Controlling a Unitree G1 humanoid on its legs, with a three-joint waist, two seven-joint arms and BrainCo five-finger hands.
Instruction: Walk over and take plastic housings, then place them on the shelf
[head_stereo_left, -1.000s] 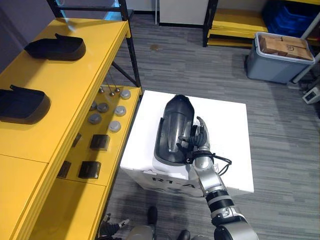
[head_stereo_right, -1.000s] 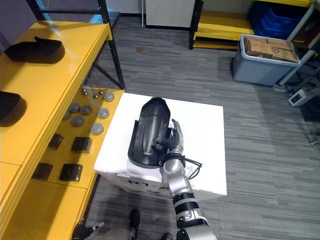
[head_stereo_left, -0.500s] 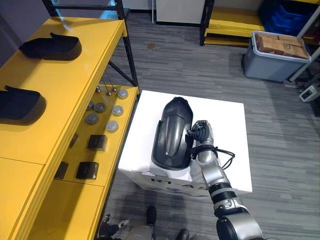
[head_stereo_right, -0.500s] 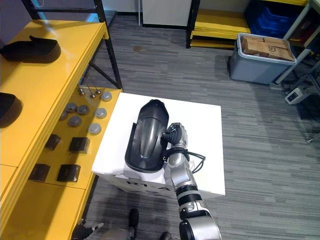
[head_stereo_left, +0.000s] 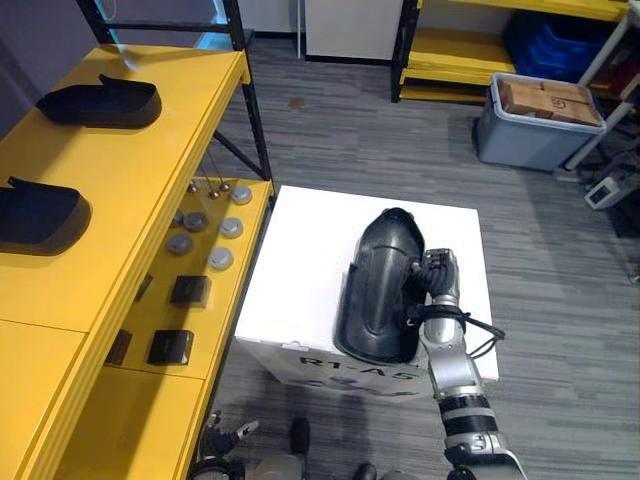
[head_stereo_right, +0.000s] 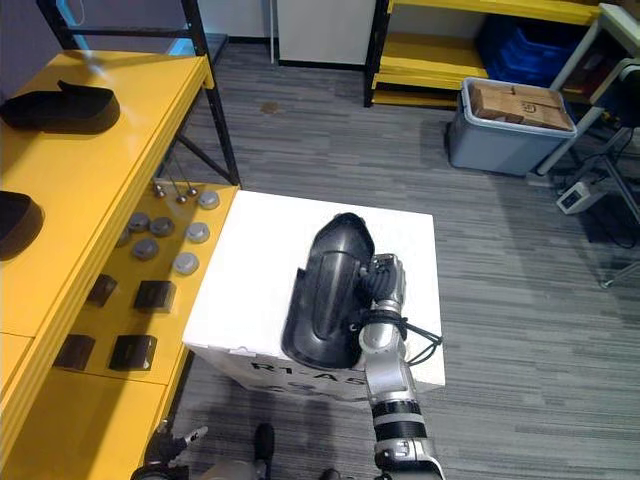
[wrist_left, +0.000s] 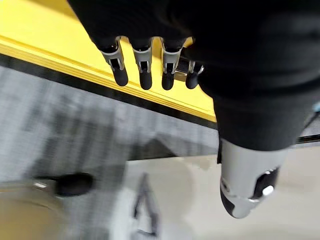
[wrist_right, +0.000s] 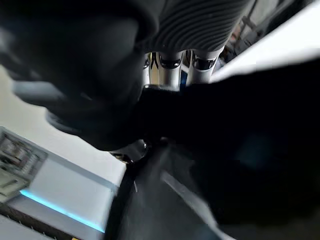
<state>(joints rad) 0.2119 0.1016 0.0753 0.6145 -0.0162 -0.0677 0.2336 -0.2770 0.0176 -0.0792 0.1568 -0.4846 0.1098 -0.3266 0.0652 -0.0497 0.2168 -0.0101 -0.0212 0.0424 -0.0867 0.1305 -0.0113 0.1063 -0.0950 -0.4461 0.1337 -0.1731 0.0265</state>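
A black plastic housing (head_stereo_left: 378, 288) lies nearly flat on the white box (head_stereo_left: 300, 265), near the box's right side. My right hand (head_stereo_left: 437, 280) is against the housing's right rim, its fingers curled round that rim. In the right wrist view the silver fingers (wrist_right: 170, 64) disappear over the dark housing (wrist_right: 240, 145). Two more black housings (head_stereo_left: 98, 100) (head_stereo_left: 40, 212) lie on the top of the yellow shelf (head_stereo_left: 130, 190) at the left. My left hand (wrist_left: 144, 70) hangs with straight fingers beside a yellow shelf edge, holding nothing.
The shelf's lower level holds several grey discs (head_stereo_left: 205, 235) and black blocks (head_stereo_left: 188, 291). Black shelf posts (head_stereo_left: 255, 110) rise beside the box. A grey bin (head_stereo_left: 535, 125) with a cardboard box sits on the floor at the back right, before another yellow rack (head_stereo_left: 455, 60).
My right hand's fingers have curled round the housing's rim. The housing still lies nearly flat and has shifted to the right on the box. The camera has drifted slightly.
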